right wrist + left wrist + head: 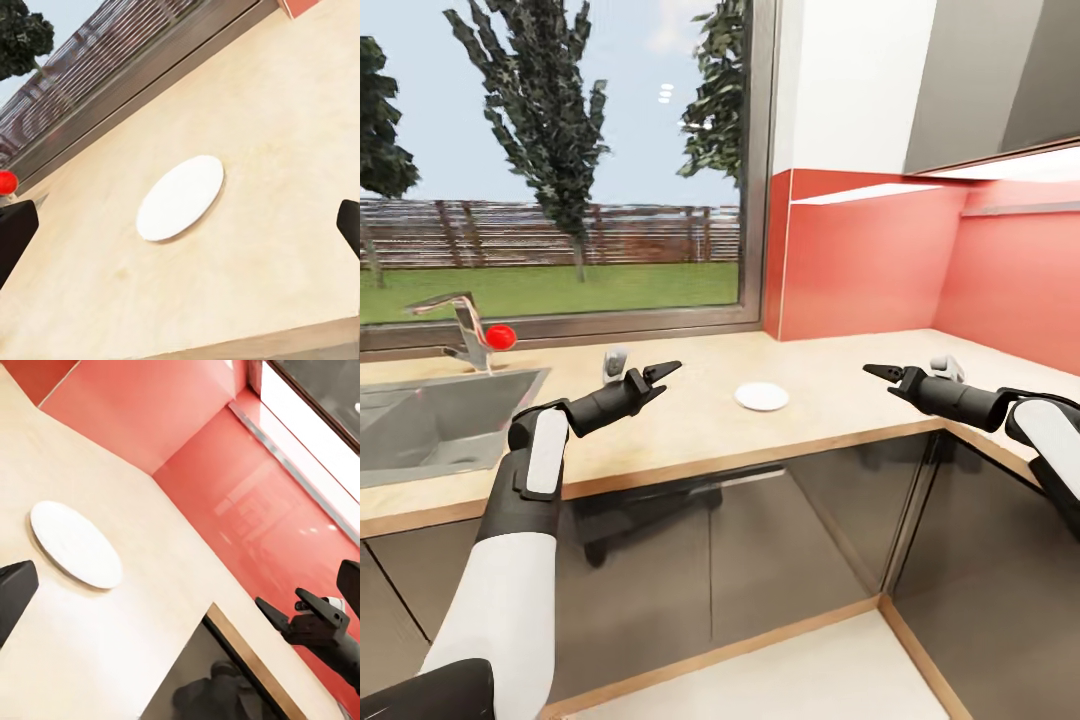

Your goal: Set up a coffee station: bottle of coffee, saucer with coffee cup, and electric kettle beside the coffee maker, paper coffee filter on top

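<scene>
head view: we see the saucer (pixel 761 397) lying flat on the counter (pixel 840 370), near its front edge and between our two grippers. nothing rests on it. the left gripper (pixel 663 374) hovers above the counter just left of the saucer, pointing right, with its fingers parted and nothing between them. the right gripper (pixel 882 375) hovers well to the right of the saucer, pointing left toward it, fingers also parted and holding nothing. neither gripper touches the saucer.

at far left, a sink (pixel 430 425) is set into the counter, with a tap (pixel 460 325) behind it and a red object (pixel 500 336) beside the tap. a window (pixel 560 150) runs along the far wall; red wall panels (pixel 870 260) fill the right corner.

left wrist view: the saucer (pixel 75 544) lies on bare counter, with the right gripper (pixel 281 622) beyond it, in front of the red wall.

right wrist view: the saucer (pixel 181 197) sits ahead, between our own dark fingertips (pixel 15 236), which stand wide apart at the frame edges.
</scene>
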Robot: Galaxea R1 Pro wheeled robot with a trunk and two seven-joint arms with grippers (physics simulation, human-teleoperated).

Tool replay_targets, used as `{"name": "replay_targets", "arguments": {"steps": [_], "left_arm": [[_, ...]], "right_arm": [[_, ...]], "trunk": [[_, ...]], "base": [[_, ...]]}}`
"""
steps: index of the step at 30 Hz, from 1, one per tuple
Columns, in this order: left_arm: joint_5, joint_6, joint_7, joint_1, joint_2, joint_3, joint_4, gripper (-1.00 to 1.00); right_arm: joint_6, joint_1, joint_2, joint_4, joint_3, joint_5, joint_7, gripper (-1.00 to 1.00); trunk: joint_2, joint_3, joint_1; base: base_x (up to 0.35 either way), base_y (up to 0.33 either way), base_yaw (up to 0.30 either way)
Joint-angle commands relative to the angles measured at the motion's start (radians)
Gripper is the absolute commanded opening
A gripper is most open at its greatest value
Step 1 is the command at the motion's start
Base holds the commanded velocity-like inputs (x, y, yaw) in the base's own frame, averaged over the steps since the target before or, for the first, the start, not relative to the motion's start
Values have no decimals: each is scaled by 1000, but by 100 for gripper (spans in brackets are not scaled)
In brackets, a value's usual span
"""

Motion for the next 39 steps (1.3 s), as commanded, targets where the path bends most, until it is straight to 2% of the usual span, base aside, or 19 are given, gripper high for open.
{"name": "replay_targets", "arguments": {"steps": [1, 14, 37, 39], "left_arm": [[-5, 5, -7, -1, -1, 4, 0, 100], [-5, 5, -7, -1, -1, 3, 2, 100], [-7, 5, -6, -1, 0, 1, 8, 100], [-8, 5, -6, -1, 0, 1, 9, 100]], "right_arm": [[1, -1, -1, 0, 1, -3, -1, 100], [1, -1, -1, 1, 1, -2, -1, 100], [1, -1, 0, 3, 1, -1, -1, 100], [1, -1, 12, 2, 2, -1, -2, 100]], "trunk": [[-1, -1, 0], [-1, -1, 0], [-1, -1, 0], [-1, -1, 0]], "base": [[100, -83, 158], [196, -153, 31], [186, -5, 0], [14, -10, 0]]}}
